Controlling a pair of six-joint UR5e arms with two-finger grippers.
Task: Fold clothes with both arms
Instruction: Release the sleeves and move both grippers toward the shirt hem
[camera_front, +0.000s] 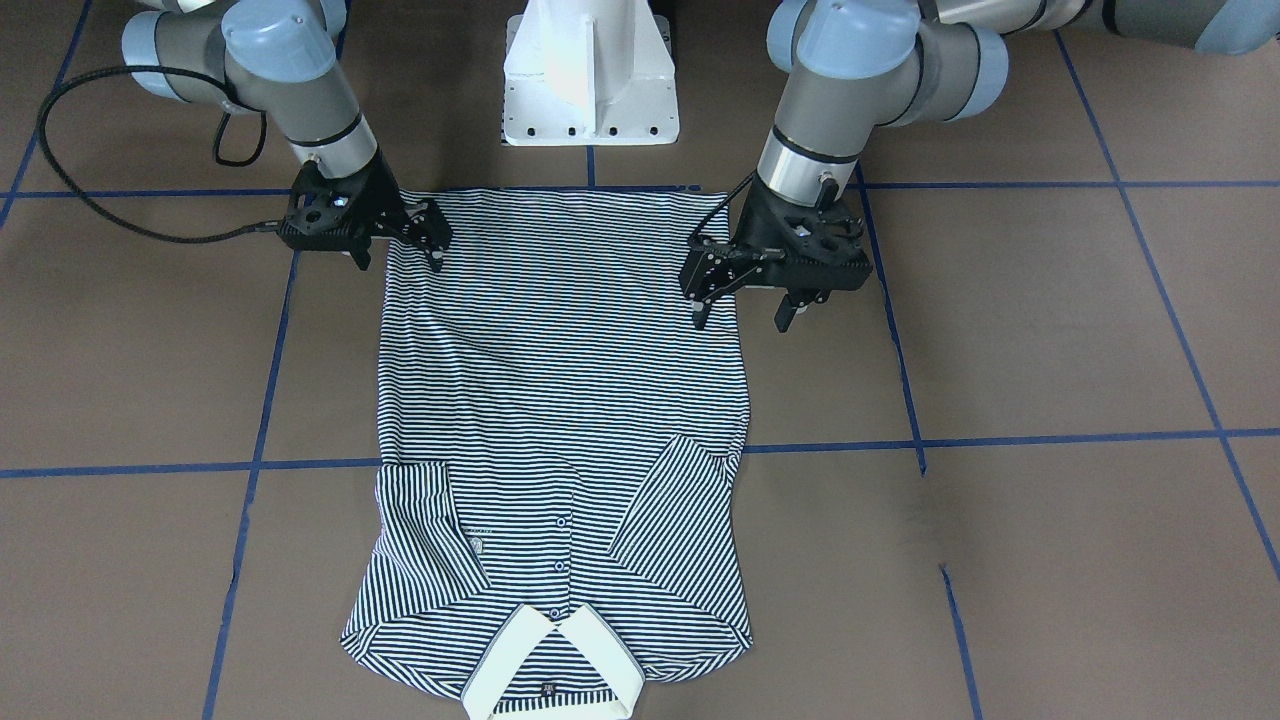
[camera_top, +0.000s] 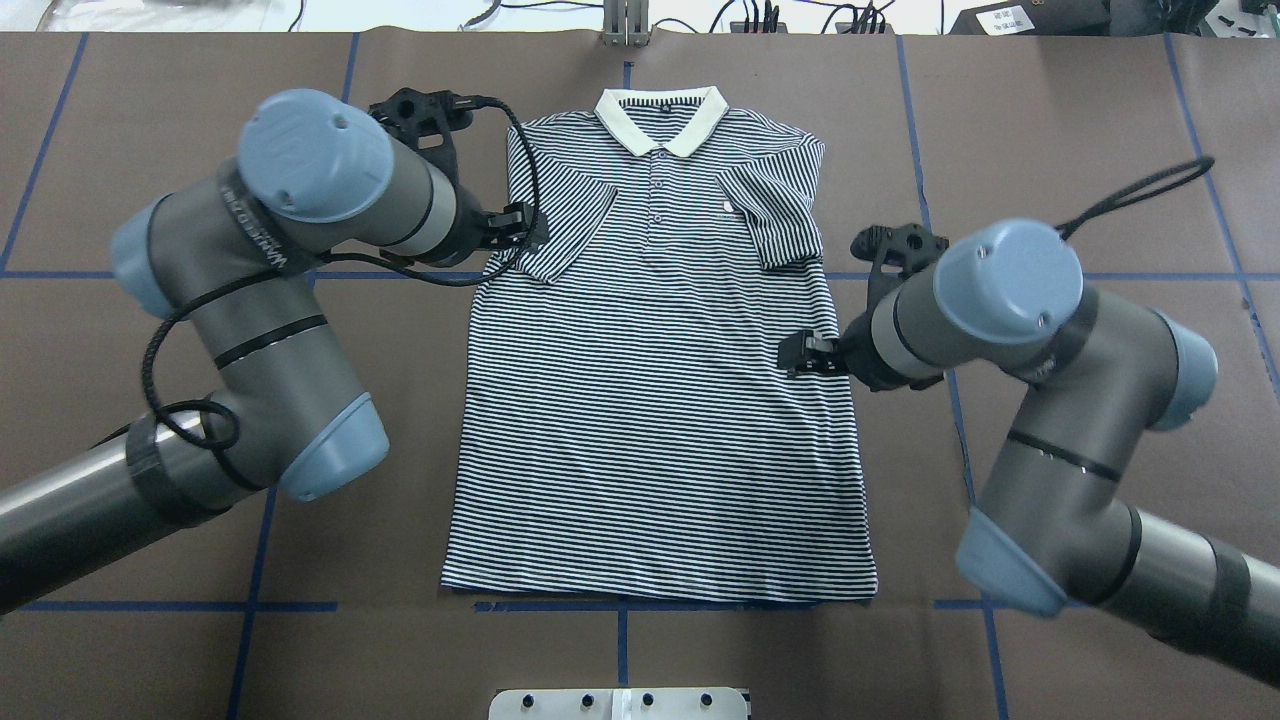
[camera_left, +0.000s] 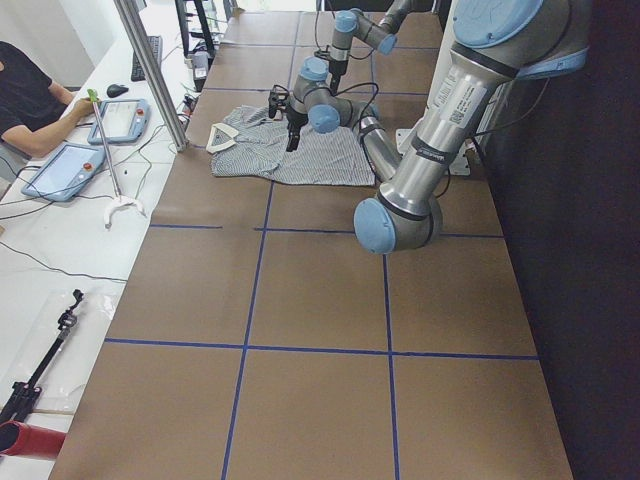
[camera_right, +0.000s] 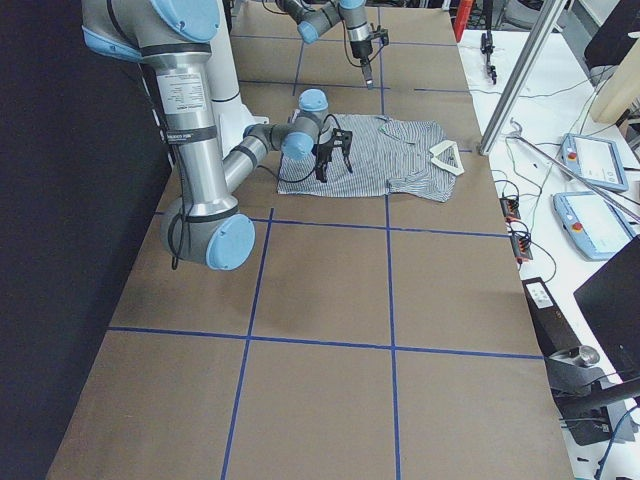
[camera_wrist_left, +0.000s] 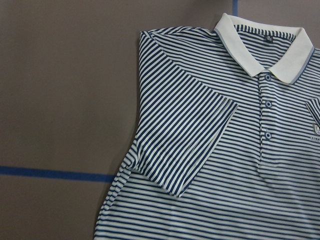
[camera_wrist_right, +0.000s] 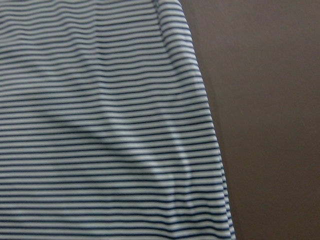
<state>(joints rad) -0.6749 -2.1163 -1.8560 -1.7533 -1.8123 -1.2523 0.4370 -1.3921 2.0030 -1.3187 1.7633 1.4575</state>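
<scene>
Navy-and-white thin stripes are covering the short-sleeved polo shirt (camera_front: 560, 380), which is lying flat, face up, on the brown table (camera_front: 1050, 320), cream collar (camera_wrist_left: 240, 30) at the far end, sleeves (camera_wrist_left: 185, 145) folded in over the chest. Its small chest logo (camera_top: 727, 207) and dark collar tag (camera_wrist_left: 268, 40) are too small to read. The black left gripper (camera_front: 742, 322) and black right gripper (camera_front: 400, 262) are hovering over its side edges, fingers spread, gripping nothing.

Bright, even overhead light, soft shadows, glare on white pedestal (camera_front: 590, 70), soft-focus right wrist view.
</scene>
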